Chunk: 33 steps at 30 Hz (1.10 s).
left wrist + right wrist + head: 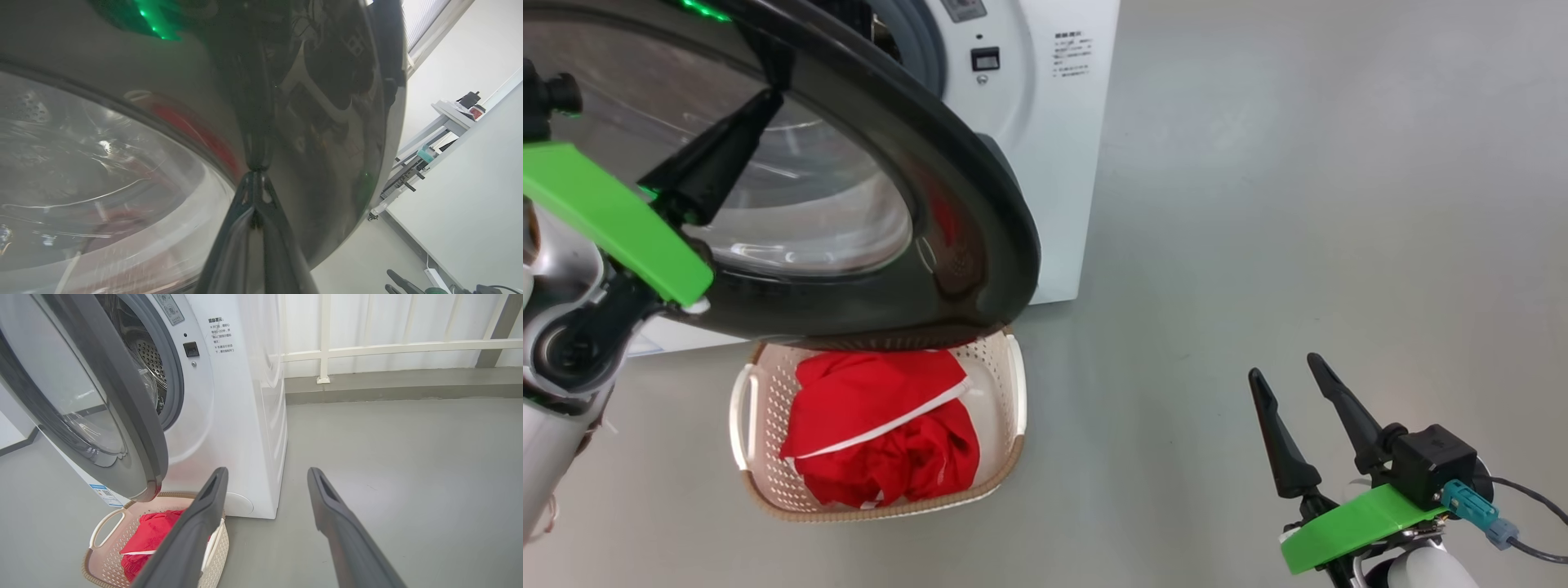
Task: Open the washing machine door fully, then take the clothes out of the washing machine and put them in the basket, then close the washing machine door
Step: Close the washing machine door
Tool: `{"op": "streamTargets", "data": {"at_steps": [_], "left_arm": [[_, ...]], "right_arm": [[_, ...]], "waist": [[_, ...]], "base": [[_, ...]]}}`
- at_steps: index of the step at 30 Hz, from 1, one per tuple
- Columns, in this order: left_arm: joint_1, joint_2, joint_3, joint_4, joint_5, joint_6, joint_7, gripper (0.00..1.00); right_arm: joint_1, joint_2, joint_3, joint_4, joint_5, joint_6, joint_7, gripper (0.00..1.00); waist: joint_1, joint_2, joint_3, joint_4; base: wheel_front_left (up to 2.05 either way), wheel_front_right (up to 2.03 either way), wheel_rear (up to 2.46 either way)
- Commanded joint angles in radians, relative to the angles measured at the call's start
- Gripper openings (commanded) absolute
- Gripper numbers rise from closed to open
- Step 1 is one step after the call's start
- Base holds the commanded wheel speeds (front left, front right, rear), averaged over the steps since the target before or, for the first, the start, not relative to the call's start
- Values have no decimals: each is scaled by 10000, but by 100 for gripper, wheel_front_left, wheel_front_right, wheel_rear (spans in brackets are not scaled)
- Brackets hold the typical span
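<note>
The washing machine door (980, 204) stands partly open, its black rim hanging over the basket (1005, 367). My left gripper (766, 102) is shut, and its fingertips (255, 175) touch the door's glossy outer face (327, 122) beside the glass window (102, 183). The red clothes (882, 425) with white trim lie in the cream basket on the floor before the white washing machine (1054, 163). My right gripper (1286, 366) hovers open and empty at the lower right. In the right wrist view my right gripper (265, 473) points at the machine (229, 416), the door (122, 396), the steel drum (149, 355), the basket (98, 559) and the clothes (151, 535).
Grey floor (1298, 204) spreads to the right of the machine. A white railing (327, 351) with a curtain runs behind it. A pale table (451, 116) with small items and a power strip (435, 277) stand by the far wall.
</note>
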Motion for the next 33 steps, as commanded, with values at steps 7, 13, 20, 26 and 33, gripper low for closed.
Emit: {"op": "streamTargets", "data": {"at_steps": [7,13,20,26,33], "left_arm": [[-878,453,-265,424,255,-59,-709,0],[-1306,410,-759,978,266,-59,-1399,0],[-1808,344,-1278,1515,194,-59,-2111,0],[-2262,243,-1612,1942,76,-59,-2732,0],[-2745,59,-2016,2538,-5,-59,-3258,0]], "right_arm": [[-340,14,144,-287,92,63,-63,100],[-393,14,153,-309,93,63,-63,100],[-487,14,144,-343,99,63,-63,100],[-540,14,155,-356,119,63,-63,100],[-609,14,233,-332,179,63,-63,100]], "waist": [[0,0,123,-138],[0,0,197,-201],[0,0,325,-261],[0,0,428,-322],[0,0,497,-463]], "base": [[0,0,0],[0,0,0],[0,0,0],[0,0,0],[0,0,0]]}}
